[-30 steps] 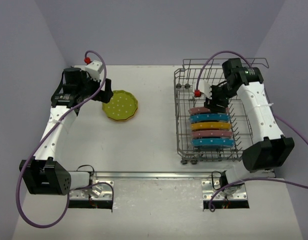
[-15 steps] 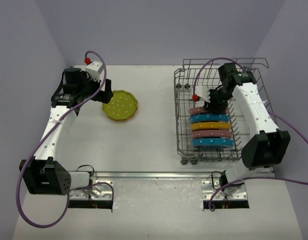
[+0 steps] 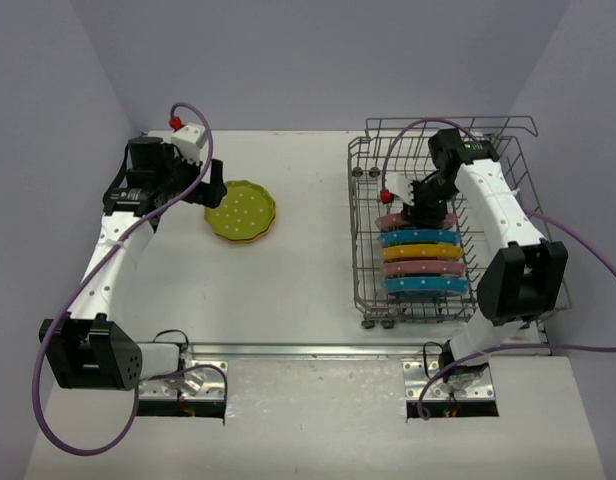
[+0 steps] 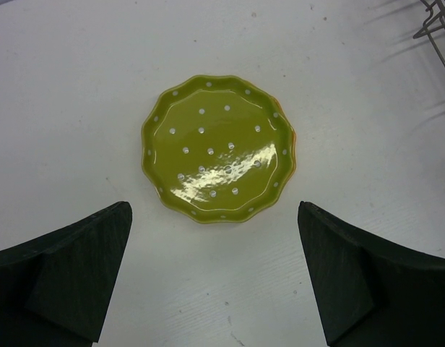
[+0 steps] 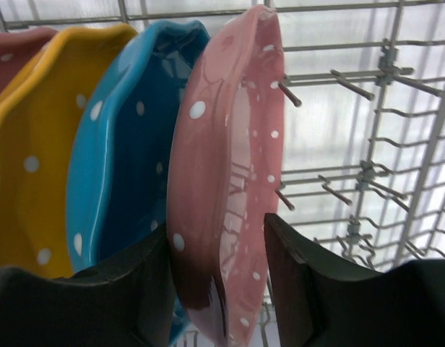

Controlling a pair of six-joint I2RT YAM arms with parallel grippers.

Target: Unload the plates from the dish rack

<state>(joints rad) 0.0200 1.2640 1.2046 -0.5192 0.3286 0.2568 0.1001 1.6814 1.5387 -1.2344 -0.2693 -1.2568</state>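
Between the jaws of the right gripper (image 5: 215,231) stood the rim of the pink plate (image 5: 230,144), the endmost of five upright in the dish rack (image 3: 357,250). Its fingers lay close against both faces, but whether they were pressing could not be told. Just beside it stood a blue plate (image 5: 114,166). Well apart, the left gripper (image 4: 214,206) hung with jaws spread wide above a lime green plate (image 4: 219,148) lying flat on the table (image 4: 78,87). The step appeared to be seizing the pink plate. The next move would likely call for a firm squeeze and a straight lift clear of the tines.
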